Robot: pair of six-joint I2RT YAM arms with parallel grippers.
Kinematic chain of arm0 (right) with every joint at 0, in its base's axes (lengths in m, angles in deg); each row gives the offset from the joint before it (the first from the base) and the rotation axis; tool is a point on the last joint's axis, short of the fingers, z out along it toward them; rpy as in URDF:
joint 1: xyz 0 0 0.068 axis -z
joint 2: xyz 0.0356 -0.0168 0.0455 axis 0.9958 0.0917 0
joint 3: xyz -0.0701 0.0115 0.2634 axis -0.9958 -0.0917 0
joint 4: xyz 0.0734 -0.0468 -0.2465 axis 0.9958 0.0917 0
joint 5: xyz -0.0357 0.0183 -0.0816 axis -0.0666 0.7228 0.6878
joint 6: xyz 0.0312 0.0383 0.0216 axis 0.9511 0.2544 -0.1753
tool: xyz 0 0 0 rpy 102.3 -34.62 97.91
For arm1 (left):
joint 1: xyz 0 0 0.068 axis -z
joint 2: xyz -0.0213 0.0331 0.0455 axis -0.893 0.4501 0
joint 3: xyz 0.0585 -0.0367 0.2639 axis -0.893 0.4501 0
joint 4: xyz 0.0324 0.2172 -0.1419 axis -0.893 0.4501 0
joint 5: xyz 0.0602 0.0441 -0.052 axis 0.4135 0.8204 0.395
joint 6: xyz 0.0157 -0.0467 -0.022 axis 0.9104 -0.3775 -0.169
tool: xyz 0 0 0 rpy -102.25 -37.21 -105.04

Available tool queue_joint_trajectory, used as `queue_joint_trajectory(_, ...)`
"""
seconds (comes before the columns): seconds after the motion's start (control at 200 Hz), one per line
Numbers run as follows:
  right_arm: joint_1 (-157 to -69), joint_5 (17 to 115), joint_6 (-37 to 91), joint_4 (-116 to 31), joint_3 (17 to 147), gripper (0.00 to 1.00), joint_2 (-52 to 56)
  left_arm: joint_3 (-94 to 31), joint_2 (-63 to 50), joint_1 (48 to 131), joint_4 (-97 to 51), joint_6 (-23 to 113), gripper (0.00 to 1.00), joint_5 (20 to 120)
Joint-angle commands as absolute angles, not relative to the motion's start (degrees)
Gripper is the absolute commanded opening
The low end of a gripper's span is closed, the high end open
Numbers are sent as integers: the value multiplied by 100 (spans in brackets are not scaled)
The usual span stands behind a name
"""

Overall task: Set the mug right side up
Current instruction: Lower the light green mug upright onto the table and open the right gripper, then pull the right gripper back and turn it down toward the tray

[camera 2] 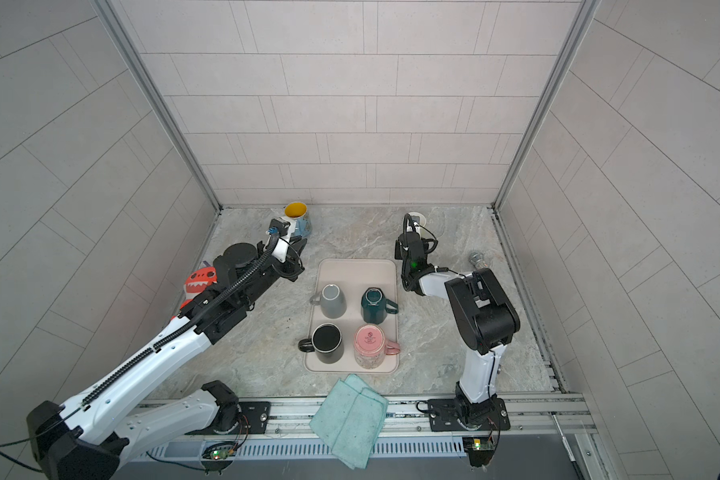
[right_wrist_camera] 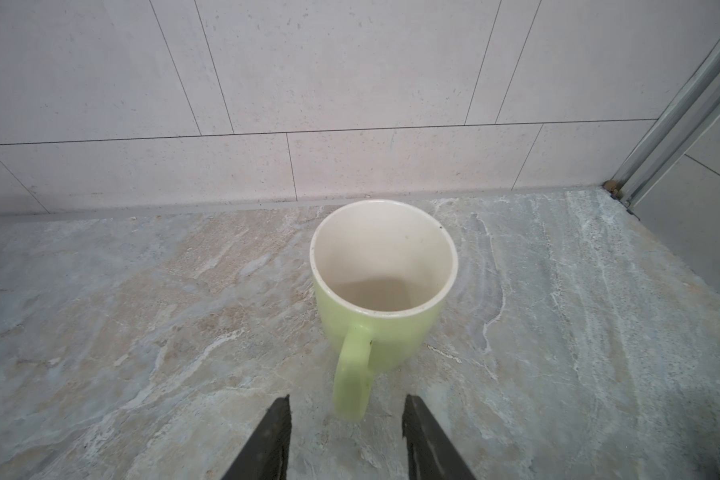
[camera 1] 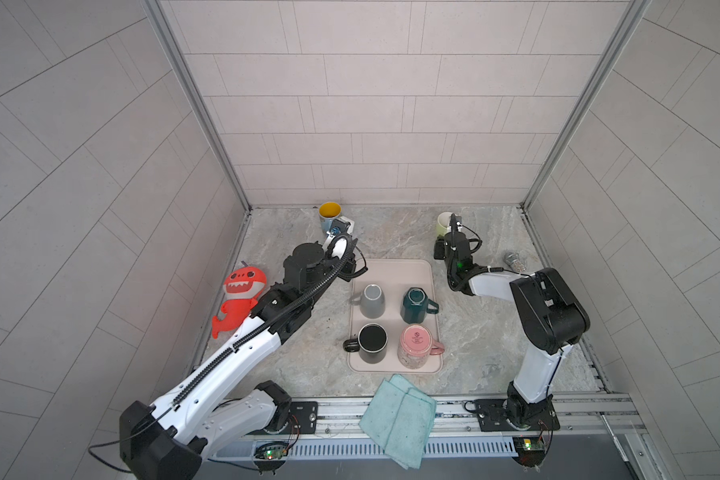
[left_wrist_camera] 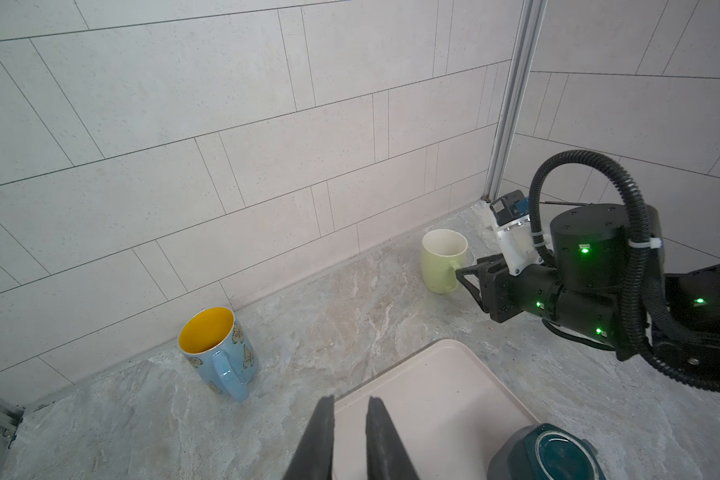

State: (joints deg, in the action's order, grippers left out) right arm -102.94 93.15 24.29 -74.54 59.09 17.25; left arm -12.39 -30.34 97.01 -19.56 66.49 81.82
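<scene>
Pale tiled walls (camera 1: 371,104) close in a marbled bench (camera 1: 391,237). We find the light green mug (right_wrist_camera: 381,282) at the far right of it, close to the back wall, standing upright with its mouth up. Its handle points at the right fingers (right_wrist_camera: 425,436), which are held apart, one on each side of the handle's end, neither touching it. The left fingers (left_wrist_camera: 321,436) are drawn almost together with only a thin slit between them. They grip nothing and hang over the far left corner of the pink tray (camera 1: 391,270).

On that tray we count four mugs. A grey mug (camera 1: 371,301) far left and a dark green mug (camera 1: 415,305) far right both sit bottom up. A black mug (camera 1: 373,343) near left sits mouth up, and a pink mug (camera 1: 417,347) near right bottom up. A blue mug (left_wrist_camera: 221,353) with a yellow inside stands upright at the far left by the wall. A red toy (camera 1: 238,299) lies left of the tray, and a teal cloth (camera 1: 400,419) lies across the bench's near edge.
</scene>
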Motion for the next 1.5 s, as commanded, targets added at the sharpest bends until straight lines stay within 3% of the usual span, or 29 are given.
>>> queue_joint_trajectory(0.0, -10425, 9474, 2392, -7145, 5683, 46, 1157, -1179, -3203, 9664, -2103, 6735, 19, 8241)
queue_joint_trajectory(0.16, -10643, 9623, 2482, -5916, 5546, 47, 80, -1200, -3248, 9650, -2129, 6736, 20, 8271)
queue_joint_trajectory(0.265, -10764, 9660, 2870, -4444, 5667, 49, -802, -1269, -3233, 9632, -2026, 6731, 20, 8333)
queue_joint_trajectory(0.315, -10755, 9530, 3201, -3338, 5967, 54, -1184, -1308, -3214, 9630, -1952, 6729, 21, 8353)
queue_joint_trajectory(0.49, -10663, 7988, 3695, -292, 7306, 63, -1512, -1363, -3087, 9547, -1943, 6582, 23, 8336)
queue_joint_trajectory(0.695, -10326, 6183, 3873, 1543, 8223, 66, -1292, -1480, -2798, 9441, -1970, 6393, 24, 8230)
queue_joint_trajectory(0.831, -9472, 4436, 4334, 1969, 8170, 68, -1267, -1477, -2787, 9325, -1991, 6311, 25, 8144)
queue_joint_trajectory(0.936, -9013, 3731, 4491, 2354, 8102, 76, -1160, -1480, -2786, 9245, -2003, 6254, 25, 8076)
queue_joint_trajectory(1.151, -8896, 2208, 5445, 2364, 7496, 76, -586, -1501, -2699, 9190, -1983, 6200, 26, 7965)
queue_joint_trajectory(1.496, -8509, 2021, 7482, 749, 6738, 77, -594, -1504, -2724, 9124, -1874, 6118, 25, 7949)
